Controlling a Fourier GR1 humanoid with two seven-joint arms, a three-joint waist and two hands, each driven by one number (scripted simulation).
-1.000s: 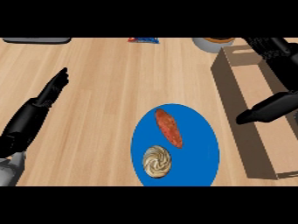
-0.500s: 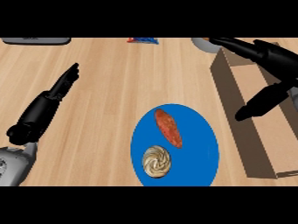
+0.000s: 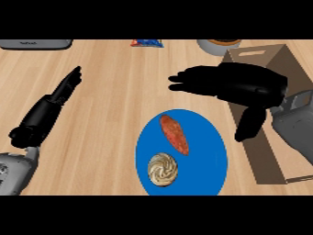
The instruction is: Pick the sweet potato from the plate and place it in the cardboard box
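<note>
Lit brightly and evenly across the wooden table point(image 3: 111, 114); renders the black right hand point(image 3: 243, 85) as flat, near-featureless darkness.

Wooden counter point(image 3: 118, 96), blue plate point(image 3: 207, 158), cardboard box point(image 3: 271, 160), grey appliance point(image 3: 33, 44), packet point(image 3: 147, 42), bowl point(image 3: 220, 44) along far edge

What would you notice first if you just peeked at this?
The bright blue plate at the lower middle jumps out, with an orange sweet potato and a swirly bun on it. Higher in the view hovers the big black right hand, open, partly covering the cardboard box at the right.
</note>
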